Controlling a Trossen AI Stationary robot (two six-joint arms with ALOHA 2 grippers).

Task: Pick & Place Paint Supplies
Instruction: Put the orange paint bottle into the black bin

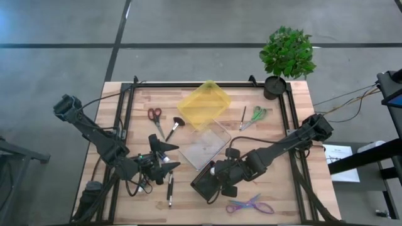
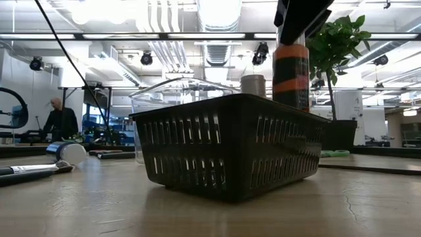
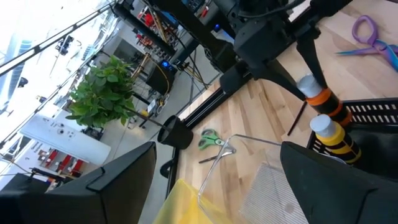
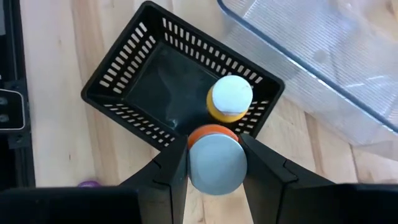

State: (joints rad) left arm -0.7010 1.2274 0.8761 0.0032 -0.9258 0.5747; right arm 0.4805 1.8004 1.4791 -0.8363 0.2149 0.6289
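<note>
My right gripper (image 4: 214, 158) is shut on an orange, black-banded paint bottle (image 2: 291, 74) over the corner of a black slotted basket (image 1: 206, 183) at the table's front middle. A yellow bottle (image 4: 229, 99) with a white cap stands upright inside that basket, close to the held one. My left gripper (image 1: 167, 157) hangs open above the table left of the basket, with nothing between its fingers. A dark-handled brush (image 1: 169, 188) lies flat near the front edge. Two more brushes (image 1: 174, 127) (image 1: 243, 118) lie farther back. My right gripper pinches the orange bottle's white cap (image 4: 214, 163) between its two fingers (image 4: 168, 169), one on each side. The fingers slant down from above. The bottle hangs upright below them, with its lower end (image 2: 293, 99) at about the height of the basket's rim.
A clear plastic tub (image 1: 204, 147) sits just behind the basket, with a yellow tub (image 1: 204, 103) behind that. Red scissors (image 1: 155, 116), green scissors (image 1: 257, 114) and purple scissors (image 1: 251, 205) lie on the wood. A potted plant (image 1: 286, 56) stands at the far right corner.
</note>
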